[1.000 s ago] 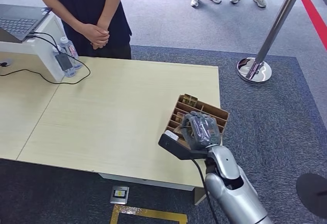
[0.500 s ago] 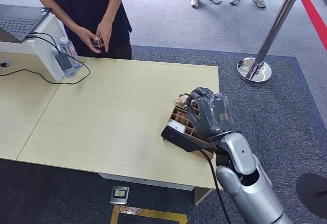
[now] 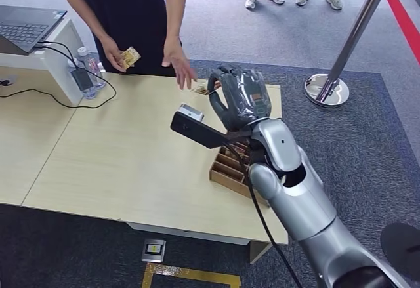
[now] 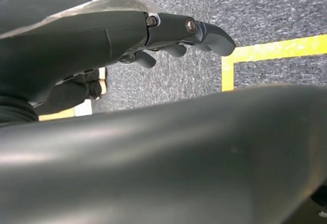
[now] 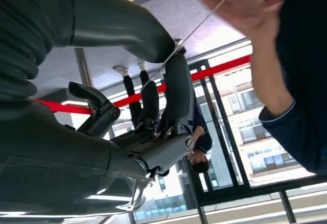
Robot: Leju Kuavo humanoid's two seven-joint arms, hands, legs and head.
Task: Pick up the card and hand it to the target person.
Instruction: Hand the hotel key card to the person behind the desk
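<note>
My right hand (image 3: pixel 240 98) is raised over the far edge of the table (image 3: pixel 124 150), pinching a small brownish card (image 3: pixel 202 90) at its fingertips. The person's outstretched hand (image 3: pixel 179 65) hovers just beyond the card, palm down. In the right wrist view the card (image 5: pixel 185 38) appears edge-on as a thin line between the thumb and fingers of my right hand (image 5: pixel 162 132), its far end reaching the person's hand (image 5: pixel 242 4); whether they touch I cannot tell. The person's other hand holds a second card (image 3: pixel 130 56). My left hand (image 4: pixel 173 30) hangs over the floor, fingers extended, holding nothing.
A wooden slotted card box (image 3: pixel 225 170) sits near the table's right front, under my right forearm. A laptop (image 3: pixel 25 25), water bottles (image 3: pixel 86 71) and a black cable lie at the far left. A chrome stanchion (image 3: pixel 342 52) with red rope stands at the right.
My right hand rose from the card box and swung forward toward the person with the card. The person unclasped their hands, reached one out, and now holds a card in the other.
</note>
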